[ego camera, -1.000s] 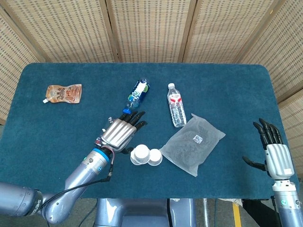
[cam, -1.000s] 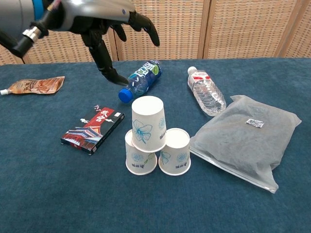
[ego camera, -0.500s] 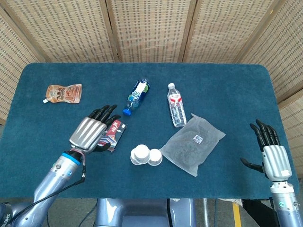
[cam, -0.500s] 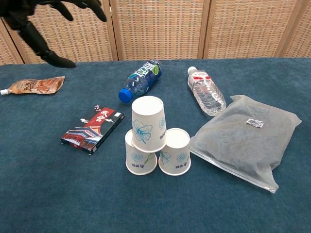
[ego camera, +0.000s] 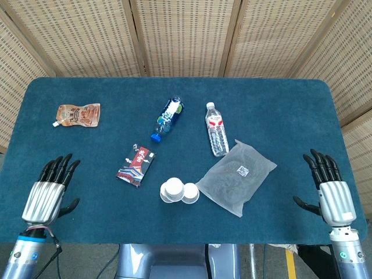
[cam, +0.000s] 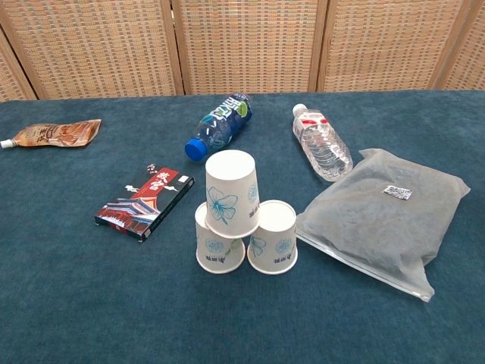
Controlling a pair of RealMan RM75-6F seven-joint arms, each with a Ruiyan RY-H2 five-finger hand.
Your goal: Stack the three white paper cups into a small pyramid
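At table's near corners: left hand (ego camera: 46, 196), right hand (ego camera: 332, 195), fingers spread.

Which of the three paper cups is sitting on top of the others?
The cup with the large blue flower. It rests upside down across the two lower cups, which stand on the table.

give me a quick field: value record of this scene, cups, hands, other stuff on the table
cups: top cup inverted, resting on left base cup and right base cup; pyramid built
left hand: open, at near left table edge, holding nothing
right hand: open, at near right edge
beside pyramid: card box on its left, grey pouch on its right
behind: blue bottle, clear bottle, both lying
far left: sauce sachet
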